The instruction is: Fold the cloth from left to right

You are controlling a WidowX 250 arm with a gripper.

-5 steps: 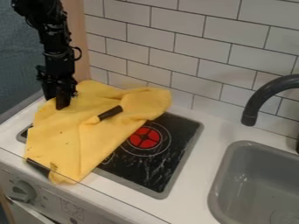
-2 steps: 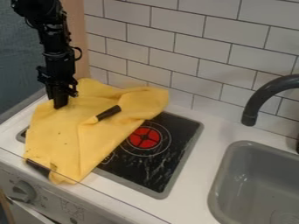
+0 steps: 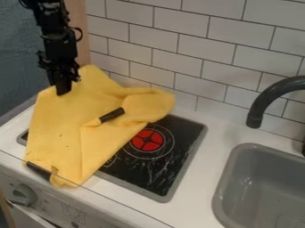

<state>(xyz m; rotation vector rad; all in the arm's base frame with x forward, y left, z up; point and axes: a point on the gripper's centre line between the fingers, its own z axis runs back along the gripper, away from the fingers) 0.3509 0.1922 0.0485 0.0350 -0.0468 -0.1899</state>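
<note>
The black gripper [image 3: 63, 88] hangs at the upper left, shut on the upper left part of the yellow cloth [image 3: 68, 129]. That part of the cloth is raised and pulled up around the fingers, with a peak just right of the gripper. The rest drapes over the left part of the stove, its lower end hanging at the front edge. A bunched fold spreads right over the hob's back, and a dark strip shows on the cloth near its middle.
Right of the cloth, the black hob [image 3: 161, 164] shows a red burner mark. A grey sink [image 3: 238, 178] and dark faucet [image 3: 268, 95] stand at the right. The white tiled wall [image 3: 179, 53] rises behind the counter.
The gripper rose, lifting the cloth's upper left part with it. The front end of the cloth has stayed in place.
</note>
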